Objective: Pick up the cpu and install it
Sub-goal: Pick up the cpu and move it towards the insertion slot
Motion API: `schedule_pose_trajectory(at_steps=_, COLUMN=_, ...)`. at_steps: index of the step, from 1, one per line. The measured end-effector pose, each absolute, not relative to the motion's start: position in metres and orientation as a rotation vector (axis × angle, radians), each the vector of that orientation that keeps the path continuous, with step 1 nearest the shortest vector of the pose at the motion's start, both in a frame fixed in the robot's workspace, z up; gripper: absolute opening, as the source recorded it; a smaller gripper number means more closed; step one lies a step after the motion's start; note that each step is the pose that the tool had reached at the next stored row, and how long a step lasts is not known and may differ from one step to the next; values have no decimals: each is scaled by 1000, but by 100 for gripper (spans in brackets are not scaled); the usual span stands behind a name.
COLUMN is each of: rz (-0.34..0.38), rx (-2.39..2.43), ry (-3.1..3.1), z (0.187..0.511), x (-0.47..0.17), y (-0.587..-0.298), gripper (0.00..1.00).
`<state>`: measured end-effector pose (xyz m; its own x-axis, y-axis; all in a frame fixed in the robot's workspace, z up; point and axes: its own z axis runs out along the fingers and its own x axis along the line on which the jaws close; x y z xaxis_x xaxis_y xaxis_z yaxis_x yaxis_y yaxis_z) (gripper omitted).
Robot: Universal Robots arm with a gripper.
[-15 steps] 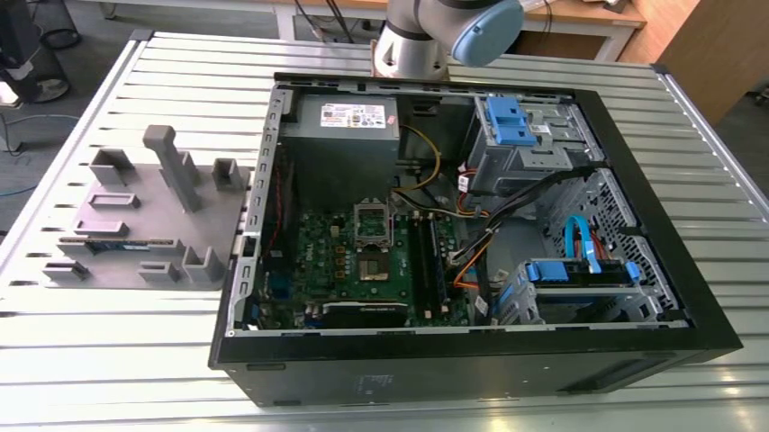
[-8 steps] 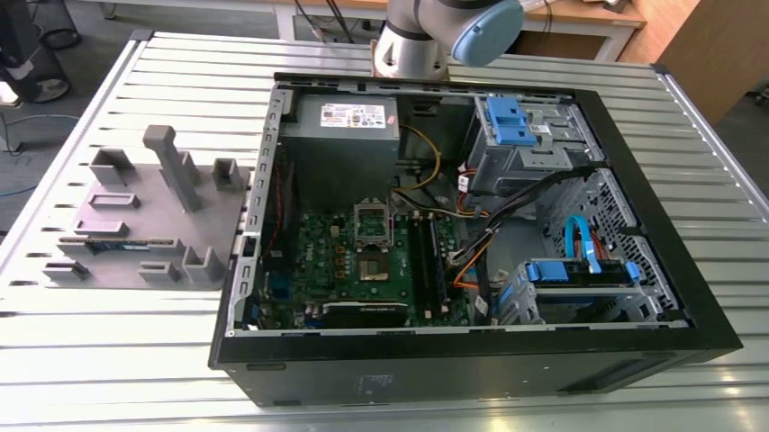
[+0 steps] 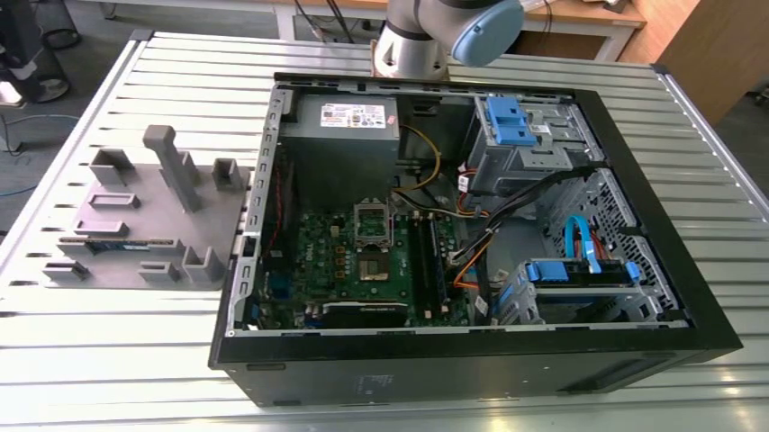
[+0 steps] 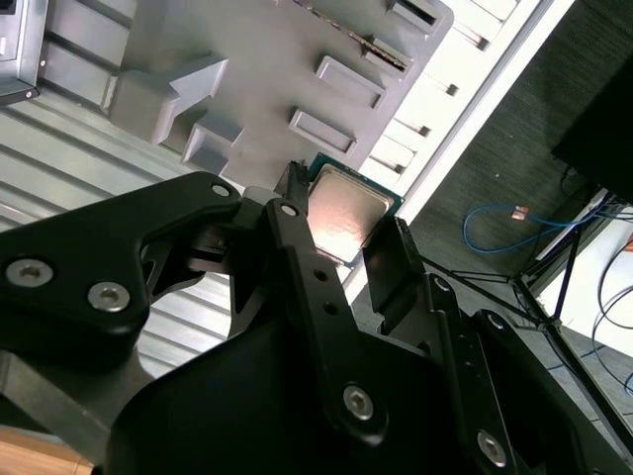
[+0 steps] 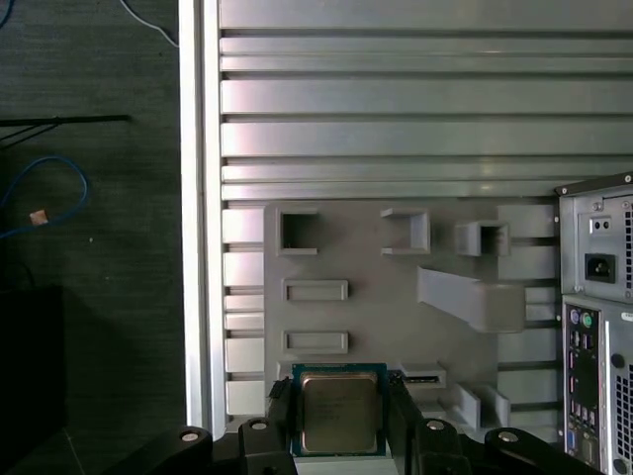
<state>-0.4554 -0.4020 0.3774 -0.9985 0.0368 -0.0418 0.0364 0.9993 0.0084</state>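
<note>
Tool (image 5: 339,416) clenched on cpu (image 5: 339,406); fingers (image 5: 281,414) grip two opposite edges, and shiny metal top faces camera in both wrist views. Cpu held off surface, grey moulded tray (image 5: 366,257) beyond it on slatted desk (image 5: 396,99). In exterior view, tray sits at 9 o'clock of open computer case (image 3: 673,297), with green board (image 3: 319,252) inside and arm (image 3: 438,36) at case's 12 o'clock.

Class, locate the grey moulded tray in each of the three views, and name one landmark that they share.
Exterior view: the grey moulded tray lies on the exterior view's left, beside the computer case.
First wrist view: the tray lies beyond the cpu that the gripper grips.
Second wrist view: the tray lies beyond the cpu.
Shared landmark: the slatted metal table.
</note>
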Motion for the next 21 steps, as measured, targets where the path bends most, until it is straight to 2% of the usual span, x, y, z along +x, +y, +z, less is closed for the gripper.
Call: schedule_pose_trajectory(at_steps=21, rz=12, rx=57, ry=3099, z=379, x=-449, y=-402, gripper=47)
